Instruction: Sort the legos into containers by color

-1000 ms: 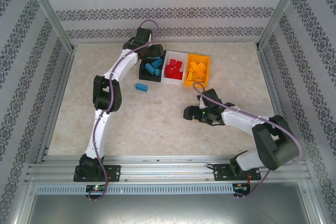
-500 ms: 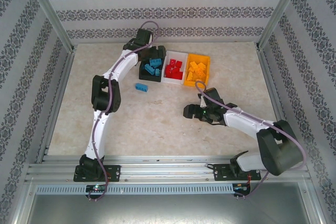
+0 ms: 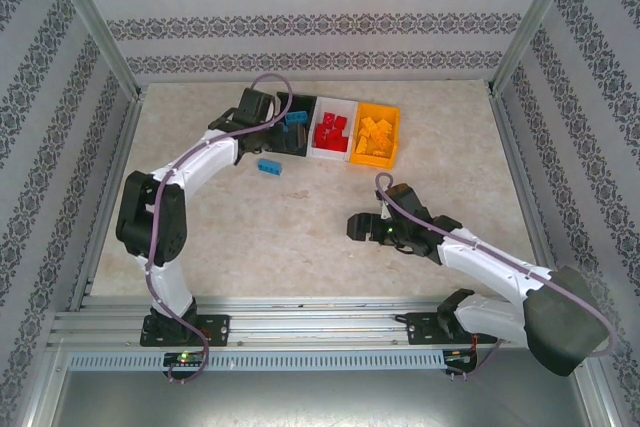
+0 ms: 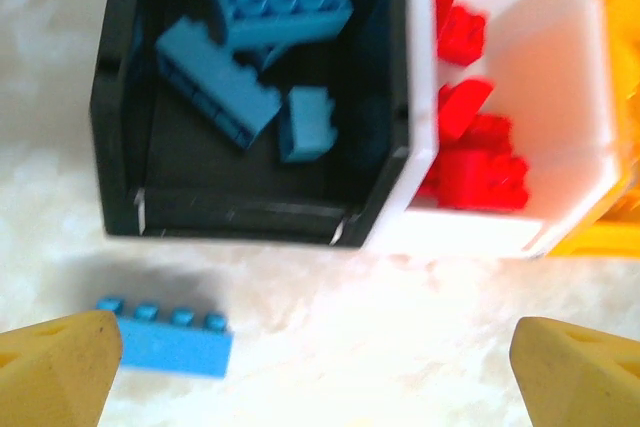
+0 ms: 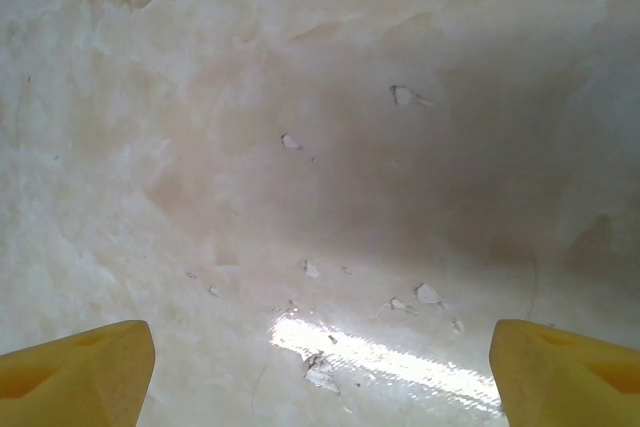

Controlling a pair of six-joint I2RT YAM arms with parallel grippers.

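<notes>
Left gripper [image 4: 320, 377] gapes empty over a blue brick [image 4: 170, 337] by the black bin [image 4: 120, 147]; right gripper [image 5: 320, 377] gapes empty over table [image 5: 320, 147].

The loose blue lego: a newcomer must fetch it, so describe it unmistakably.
At the far side of the table a row of bins stands; its left end is the black bin. On the tabletop just in front of that bin lies the blue lego, the one brick outside any bin.
</notes>
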